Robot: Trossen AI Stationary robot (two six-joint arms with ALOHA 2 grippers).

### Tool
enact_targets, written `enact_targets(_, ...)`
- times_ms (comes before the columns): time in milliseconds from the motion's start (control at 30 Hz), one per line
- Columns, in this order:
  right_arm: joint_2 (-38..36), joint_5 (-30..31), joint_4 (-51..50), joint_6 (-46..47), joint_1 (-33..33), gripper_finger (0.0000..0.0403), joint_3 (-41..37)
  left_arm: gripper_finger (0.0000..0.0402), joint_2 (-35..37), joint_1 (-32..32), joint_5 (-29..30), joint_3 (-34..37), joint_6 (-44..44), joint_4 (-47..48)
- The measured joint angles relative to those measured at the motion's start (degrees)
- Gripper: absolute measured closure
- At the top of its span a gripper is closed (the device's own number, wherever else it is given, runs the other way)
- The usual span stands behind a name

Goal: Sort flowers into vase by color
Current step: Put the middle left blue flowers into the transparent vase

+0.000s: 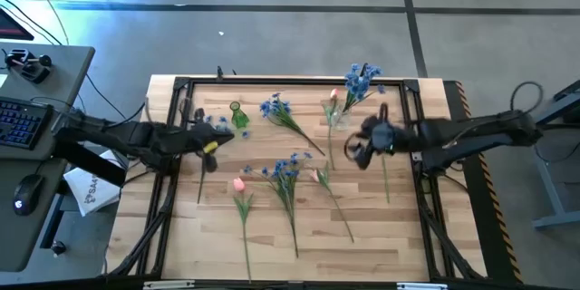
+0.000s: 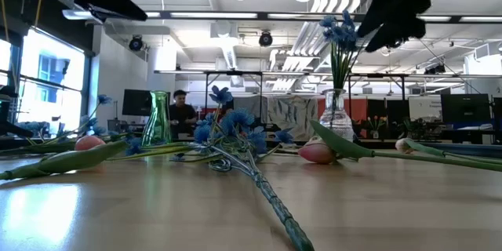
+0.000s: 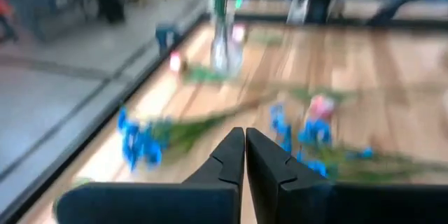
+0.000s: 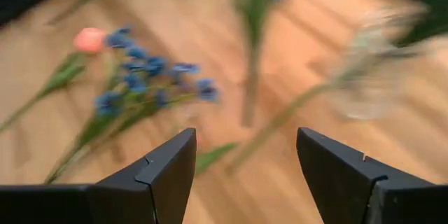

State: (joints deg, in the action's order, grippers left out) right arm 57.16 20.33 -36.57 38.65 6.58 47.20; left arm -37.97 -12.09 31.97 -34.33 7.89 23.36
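Observation:
Several green-stemmed flowers lie flat on the wooden table: blue clusters (image 1: 276, 109) (image 1: 288, 170) (image 1: 213, 122) and pink buds (image 1: 239, 184) (image 1: 319, 177). A clear vase (image 1: 333, 116) stands at the far middle and holds blue flowers (image 1: 362, 82). The green vase (image 1: 239, 115) stands to its left. My left gripper (image 1: 217, 141) is shut and raised above the table's left part, near the green vase. My right gripper (image 1: 353, 152) is open and hovers just right of the clear vase, above a bare stem (image 1: 385, 177).
A black frame (image 1: 181, 82) runs around the table top. A desk with a keyboard (image 1: 20, 120) and a mouse stands off the table's left side. The near middle of the table holds long stems (image 1: 292, 222). A person (image 2: 183, 110) sits in the room beyond.

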Motion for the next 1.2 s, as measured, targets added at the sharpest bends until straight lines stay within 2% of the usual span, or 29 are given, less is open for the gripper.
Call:
enact_targets(100, 1.3, 0.2, 17.1, 0.1, 5.1, 0.016, -8.6, 0.0399, -5.8, -2.2, 0.9, -5.6, 7.9, 9.6)
enact_targets(233, 6.5, 1.4, 41.0, -2.4, 11.2, 0.016, -18.2, 0.0401, -13.0, -5.4, -3.4, -9.3, 19.7, 20.4)
enact_targets(367, 13.6, 6.5, 53.9, -4.1, 15.3, 0.016, -22.7, 0.0401, -18.8, -8.3, -9.9, -10.3, 33.7, 31.6)
enact_targets(433, 17.0, 9.9, 55.1, -4.2, 16.6, 0.016, -22.9, 0.0401, -21.4, -9.3, -12.6, -9.9, 41.5, 36.9)
enact_targets(533, 21.4, 13.5, 57.0, -4.6, 17.2, 0.016, -22.9, 0.04, -24.7, -10.3, -12.1, -8.4, 53.5, 40.1)
enact_targets(667, 24.9, 13.6, 58.5, -5.5, 16.4, 0.016, -22.9, 0.038, -28.6, -8.9, -14.5, -6.1, 59.8, 39.9)
enact_targets(867, 25.9, 13.5, 59.3, -6.1, 15.9, 0.016, -22.9, 0.0305, -33.8, -1.9, -18.4, -1.2, 61.6, 38.8)
enact_targets(1000, 25.9, 13.4, 60.1, -6.6, 15.9, 0.016, -22.9, 0.0252, -36.6, 3.4, -18.5, -0.9, 62.5, 37.5)
enact_targets(1100, 25.9, 13.4, 60.4, -6.6, 15.9, 0.016, -22.9, 0.0233, -38.8, 7.2, -18.6, -0.9, 62.4, 37.5)
enact_targets(1200, 25.8, 13.2, 60.4, -6.3, 16.0, 0.016, -22.9, 0.0231, -41.0, 10.1, -20.2, -0.9, 60.4, 36.8)
